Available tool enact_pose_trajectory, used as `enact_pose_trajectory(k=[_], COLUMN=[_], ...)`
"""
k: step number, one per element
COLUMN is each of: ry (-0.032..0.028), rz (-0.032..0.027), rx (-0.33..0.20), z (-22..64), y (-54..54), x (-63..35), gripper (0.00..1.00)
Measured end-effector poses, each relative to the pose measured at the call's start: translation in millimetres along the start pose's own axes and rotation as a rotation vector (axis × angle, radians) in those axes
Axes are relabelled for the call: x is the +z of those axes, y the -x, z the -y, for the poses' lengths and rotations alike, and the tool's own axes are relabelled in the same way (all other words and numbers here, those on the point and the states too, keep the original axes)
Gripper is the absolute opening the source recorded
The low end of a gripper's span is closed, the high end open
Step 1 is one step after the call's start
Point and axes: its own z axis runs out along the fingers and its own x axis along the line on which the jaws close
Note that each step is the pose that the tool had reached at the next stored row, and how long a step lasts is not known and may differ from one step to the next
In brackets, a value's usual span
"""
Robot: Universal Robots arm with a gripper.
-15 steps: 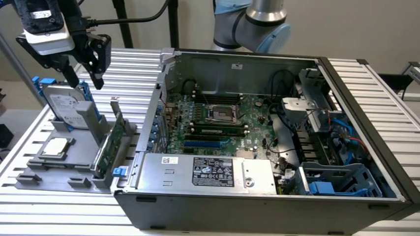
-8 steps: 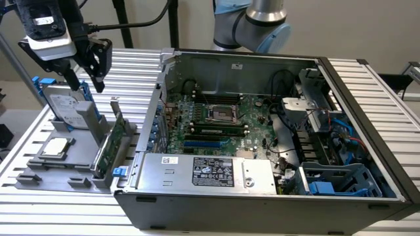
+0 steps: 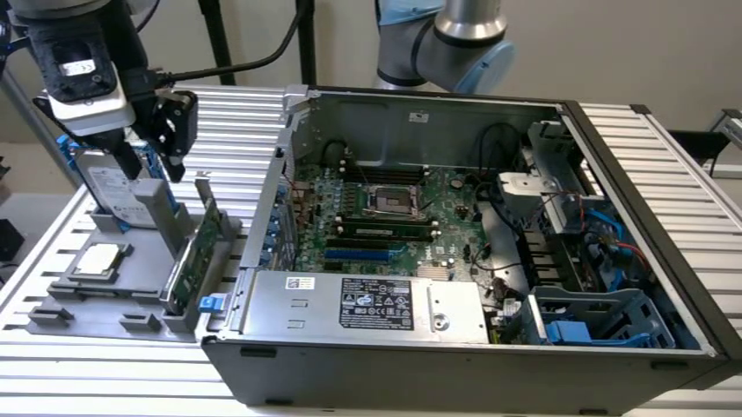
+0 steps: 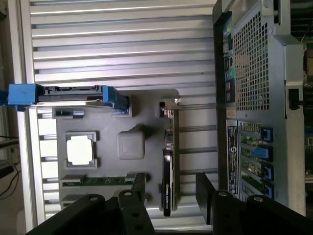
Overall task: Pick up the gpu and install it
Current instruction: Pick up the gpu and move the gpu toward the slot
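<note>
Count: one thin green-and-black expansion card with a silver bracket, the gpu (image 3: 195, 252); one silver, blue-railed hard drive (image 3: 114, 187); one square silver CPU chip (image 3: 97, 260); one open dark metal computer case (image 3: 464, 365).
Gpu: stood on edge in the grey moulded tray (image 3: 116, 300), beside the case.
Claw: the black two-fingered gripper (image 4: 171, 178) is spread wide and empty above the gpu.
Hidden: from the wrist, the gpu is seen edge-on.

exterior: high, angled down over case (image 3: 464, 365) and tray (image 3: 82, 302) | wrist: close, straight down | shared: tray, case edge
</note>
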Motion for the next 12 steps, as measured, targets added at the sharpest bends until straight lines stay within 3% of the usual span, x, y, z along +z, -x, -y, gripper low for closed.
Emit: enact_pose_trajectory(k=[6, 12], ry=[0.0001, -0.0001], rz=[0.0001, -0.0001], rx=[0.0, 0.0], z=[12.6, 16.8], y=[0.7, 4.1], x=[10.5, 21.2], gripper=[0.54, 0.54])
